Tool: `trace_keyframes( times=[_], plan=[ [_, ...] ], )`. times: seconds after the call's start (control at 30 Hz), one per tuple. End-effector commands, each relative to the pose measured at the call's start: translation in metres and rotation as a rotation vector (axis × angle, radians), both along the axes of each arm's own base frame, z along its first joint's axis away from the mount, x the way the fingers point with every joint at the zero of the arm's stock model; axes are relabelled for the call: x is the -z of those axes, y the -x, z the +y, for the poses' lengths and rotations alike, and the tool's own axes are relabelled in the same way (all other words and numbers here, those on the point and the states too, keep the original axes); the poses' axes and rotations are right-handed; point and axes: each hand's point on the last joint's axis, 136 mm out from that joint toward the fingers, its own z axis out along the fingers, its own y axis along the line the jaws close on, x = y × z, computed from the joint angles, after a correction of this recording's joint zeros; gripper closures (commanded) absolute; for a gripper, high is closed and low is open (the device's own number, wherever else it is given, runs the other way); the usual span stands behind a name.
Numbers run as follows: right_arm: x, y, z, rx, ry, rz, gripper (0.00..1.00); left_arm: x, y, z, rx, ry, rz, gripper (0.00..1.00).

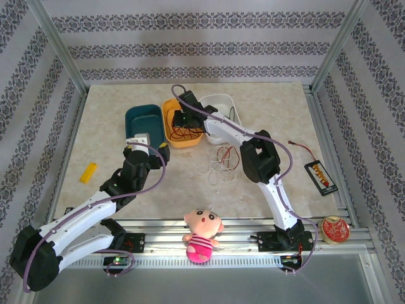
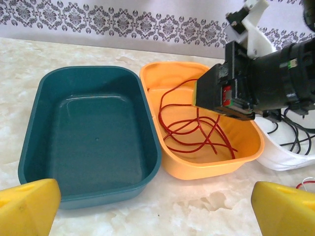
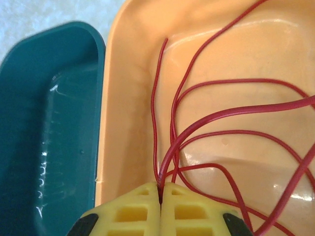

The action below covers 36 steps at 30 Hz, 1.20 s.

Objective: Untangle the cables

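item: red cable [image 3: 216, 116], lying in loose loops on the floor of the orange bin [image 3: 133, 98]. holder: right gripper [image 3: 161, 189], fingers pressed together on a bunch of its strands at the near end of the bin, beside the wall next to the teal bin [image 3: 49, 123]. bearing: from the pinch the strands fan away across the bin floor, their long run heading toward the far side, so any release or lift works along that line. second arm: left gripper [image 2: 155, 206], fingers wide apart and holding nothing, facing both bins from the near side, well apart from the cable. other stock: black cables [image 2: 295, 140] in the white bin [image 2: 285, 158]; white and red loops [image 1: 218, 166] on the table.
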Motion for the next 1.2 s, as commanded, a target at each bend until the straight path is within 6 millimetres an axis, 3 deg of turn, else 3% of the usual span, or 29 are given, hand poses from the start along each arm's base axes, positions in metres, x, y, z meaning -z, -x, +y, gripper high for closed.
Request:
trace_keyframes(
  times=[0.0, 0.23, 0.47, 0.73, 0.9, 1.0, 1.1, 1.17],
  plan=[
    [0.010, 0.008, 0.005, -0.035, 0.049, 0.017, 0.99, -0.003, -0.003, 0.003, -0.016, 0.036, -0.020, 0.01],
    [0.013, 0.015, 0.013, -0.081, 0.063, 0.036, 0.84, -0.004, -0.004, 0.002, -0.012, 0.040, -0.021, 0.01],
    [-0.022, 0.019, 0.009, -0.099, 0.071, -0.015, 0.63, -0.006, -0.005, 0.000, -0.007, 0.040, -0.022, 0.01],
    [-0.066, 0.039, -0.010, -0.091, 0.084, -0.094, 0.58, -0.009, -0.007, -0.004, 0.015, 0.046, -0.026, 0.01],
    [-0.100, 0.054, -0.038, -0.052, 0.073, -0.162, 0.57, -0.014, -0.012, -0.025, 0.115, 0.047, -0.029, 0.01],
    [-0.120, 0.065, -0.069, 0.006, 0.077, -0.209, 0.52, -0.015, -0.017, -0.043, 0.198, 0.038, -0.011, 0.00],
    [-0.131, 0.076, -0.108, 0.089, 0.086, -0.238, 0.44, -0.016, -0.024, -0.066, 0.291, 0.042, 0.016, 0.00],
    [-0.135, 0.085, -0.140, 0.157, 0.089, -0.246, 0.31, -0.015, -0.029, -0.084, 0.364, 0.055, 0.042, 0.00]
  ],
)
